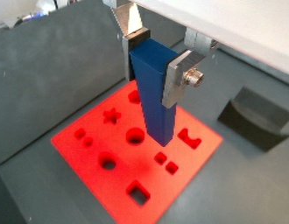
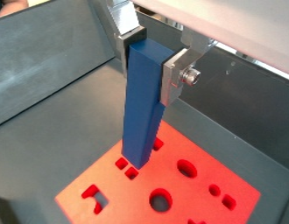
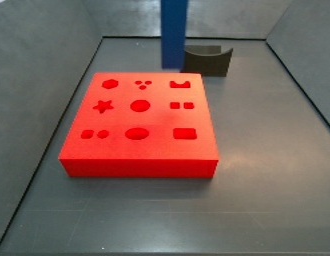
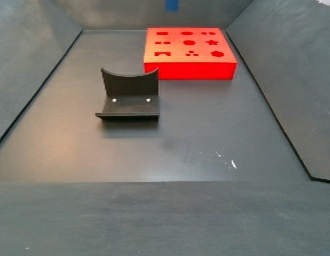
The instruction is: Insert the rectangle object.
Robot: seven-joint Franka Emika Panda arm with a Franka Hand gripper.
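Hanging upright over a flat red block (image 1: 133,150), a long blue rectangle object (image 1: 155,92) is clamped near its upper end between the two silver fingers (image 1: 178,77) of the gripper (image 1: 151,51). In both wrist views the fingers are closed flat against opposite faces of the bar, one plate at its far side and one, with a round bolt, at its near side (image 2: 175,73).

Going left to right in a side view, a dark grey wall rises at nine o'clock, then comes the red block (image 3: 140,123) in the middle of the dark worktop (image 3: 261,210). Its top carries cut-out shapes: a circle, a star, small dots, squares and a rounded rectangle. The blue bar (image 3: 172,33) stands vertically at about twelve o'clock from the block's centre, its lower end just above the block's far edge; whether it touches the surface cannot be told. Just past the bar toward one o'clock sits a dark grey block with a curved notch (image 3: 208,58), apart from the red block.

In a side view from the opposite end, the notched block (image 4: 126,96) lies at about nine o'clock of the worktop's centre, with the red block (image 4: 189,52) well beyond it toward twelve o'clock.
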